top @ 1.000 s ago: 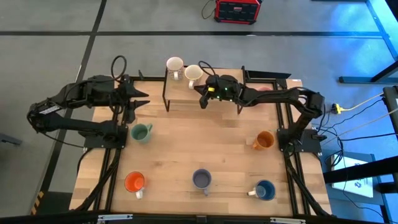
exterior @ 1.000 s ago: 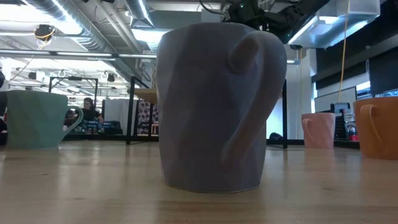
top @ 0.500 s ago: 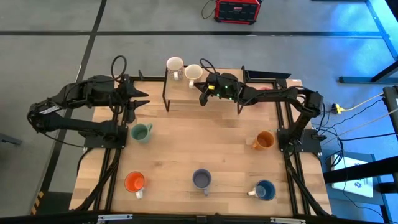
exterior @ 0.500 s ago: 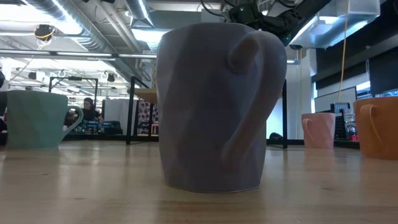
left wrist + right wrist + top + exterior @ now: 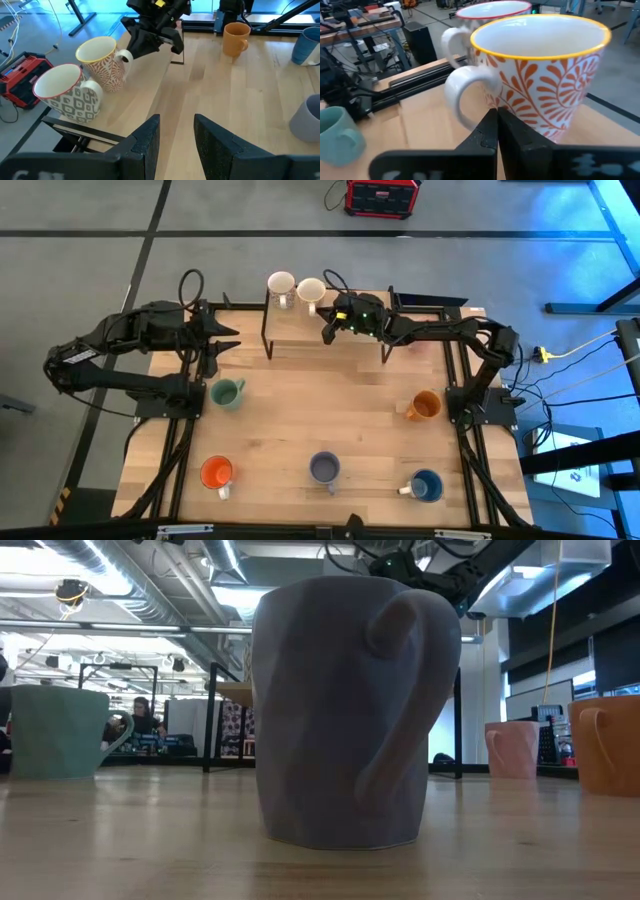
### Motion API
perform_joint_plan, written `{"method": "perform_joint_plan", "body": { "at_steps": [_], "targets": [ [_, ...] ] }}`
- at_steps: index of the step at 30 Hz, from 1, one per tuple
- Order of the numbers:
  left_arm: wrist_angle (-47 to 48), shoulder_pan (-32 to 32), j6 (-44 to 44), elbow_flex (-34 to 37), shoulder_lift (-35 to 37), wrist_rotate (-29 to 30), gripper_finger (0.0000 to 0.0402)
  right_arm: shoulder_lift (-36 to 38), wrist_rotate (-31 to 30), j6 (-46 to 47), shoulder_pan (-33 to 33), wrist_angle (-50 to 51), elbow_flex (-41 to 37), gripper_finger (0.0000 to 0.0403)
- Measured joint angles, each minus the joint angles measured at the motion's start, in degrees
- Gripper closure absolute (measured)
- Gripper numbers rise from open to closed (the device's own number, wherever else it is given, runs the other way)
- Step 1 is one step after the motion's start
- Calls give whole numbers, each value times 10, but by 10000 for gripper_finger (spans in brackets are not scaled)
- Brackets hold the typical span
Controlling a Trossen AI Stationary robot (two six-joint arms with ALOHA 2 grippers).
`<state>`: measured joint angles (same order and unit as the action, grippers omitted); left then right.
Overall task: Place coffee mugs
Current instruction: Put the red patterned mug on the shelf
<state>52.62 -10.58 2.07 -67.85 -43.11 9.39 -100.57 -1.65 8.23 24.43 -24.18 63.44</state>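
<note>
Two white patterned mugs stand on their bases on a raised wooden shelf (image 5: 292, 322) at the table's far edge: a red-rimmed one (image 5: 281, 283) and an orange-leaf one (image 5: 311, 288). My right gripper (image 5: 497, 122) is shut and sits at the orange-leaf mug (image 5: 540, 70), beside its handle. My left gripper (image 5: 176, 131) is open and hovers over the table's left side, touching nothing. On the table stand the pale green (image 5: 228, 393), bright orange (image 5: 216, 473), lavender-grey (image 5: 324, 468), blue (image 5: 426, 485) and amber (image 5: 424, 406) mugs. The pink mug (image 5: 512, 748) shows in the low view. My right gripper meets the orange-leaf mug with its shut fingertips (image 5: 490, 120) against the lower wall (image 5: 506, 112), just beside the handle's lower root (image 5: 470, 122). The handle is not between the fingers. The fingers come level, from the table's right and near side. The mug stands upright on the shelf.
The shelf's black frame (image 5: 80, 132) rises above the table at the far edge. The red-rimmed mug (image 5: 67, 92) stands close beside the pushed mug (image 5: 103, 60). Bare wood lies in the table's middle. People and racks show in the room beyond.
My right gripper has moved toward the table's far edge with its fingers shut. The orange-leaf mug has slid along the shelf toward the far edge, staying upright and ending closer to the red-rimmed mug.
</note>
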Motion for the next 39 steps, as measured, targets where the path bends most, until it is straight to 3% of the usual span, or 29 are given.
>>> {"method": "perform_joint_plan", "body": {
  "at_steps": [13, 30, 39],
  "targets": [
    [0, 0, -1, 0, 0, 0, 287, -7, 38, -10, 8, -18, 0, 402],
    [0, 0, -6, 0, 0, 0, 287, -36, 23, -10, 11, -34, 16, 402],
    [0, 0, -17, 0, 0, 0, 287, 10, 32, -30, 11, 116, 49, 402]
  ]
}}
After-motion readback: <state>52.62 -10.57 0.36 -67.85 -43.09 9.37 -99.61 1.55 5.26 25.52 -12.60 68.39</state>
